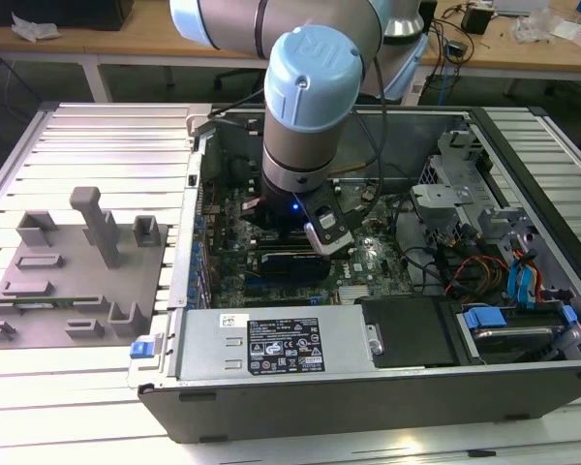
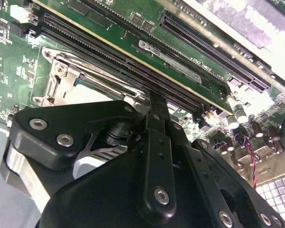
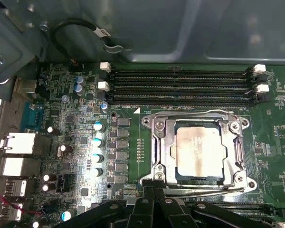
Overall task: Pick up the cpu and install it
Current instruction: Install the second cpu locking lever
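Arm (image 1: pixel 310 107): upright, wrist pointing straight down into open computer case (image 1: pixel 484 387). Gripper (image 3: pixel 154 192): over motherboard (image 3: pixel 76 142), fingers pressed together, holding nothing. Chip (image 3: pixel 199 152): seated in metal socket frame (image 3: pixel 157 142), just beside gripper tips, 4 memory slots (image 3: pixel 180 85) beyond.

A: Where does the exterior view look from?
B: High up, off the arm, down into the open case (image 1: pixel 368 387).
A: And the wrist views?
B: Both close above the board (image 3: pixel 76 137), past the gripper (image 3: pixel 154 192); both share the socket (image 3: pixel 199 149).
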`<state>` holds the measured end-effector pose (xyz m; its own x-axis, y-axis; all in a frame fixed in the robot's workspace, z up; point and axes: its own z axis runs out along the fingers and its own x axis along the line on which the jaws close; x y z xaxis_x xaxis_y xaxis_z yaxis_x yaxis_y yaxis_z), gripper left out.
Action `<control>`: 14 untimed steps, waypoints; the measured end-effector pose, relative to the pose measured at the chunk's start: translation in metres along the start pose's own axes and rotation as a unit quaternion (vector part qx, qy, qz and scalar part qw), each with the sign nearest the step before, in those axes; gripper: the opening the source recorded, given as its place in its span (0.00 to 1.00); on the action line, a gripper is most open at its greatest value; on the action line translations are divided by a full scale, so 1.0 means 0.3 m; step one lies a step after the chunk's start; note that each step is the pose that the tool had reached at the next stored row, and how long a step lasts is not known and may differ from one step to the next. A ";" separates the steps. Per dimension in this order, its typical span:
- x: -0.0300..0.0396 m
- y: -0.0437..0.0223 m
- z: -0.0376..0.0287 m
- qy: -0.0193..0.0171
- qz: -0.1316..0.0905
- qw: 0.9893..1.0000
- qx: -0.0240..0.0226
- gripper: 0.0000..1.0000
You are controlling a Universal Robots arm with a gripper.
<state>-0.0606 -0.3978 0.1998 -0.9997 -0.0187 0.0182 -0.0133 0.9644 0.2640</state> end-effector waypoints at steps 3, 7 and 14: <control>0.000 0.003 -0.014 0.000 0.000 1.000 -0.001 0.11; -0.001 -0.007 -0.022 0.000 0.000 1.000 -0.001 0.11; 0.000 -0.025 -0.027 0.000 0.000 1.000 -0.013 0.11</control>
<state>-0.0603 -0.4071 0.2057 -0.9997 -0.0184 0.0175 -0.0126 0.9573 0.2887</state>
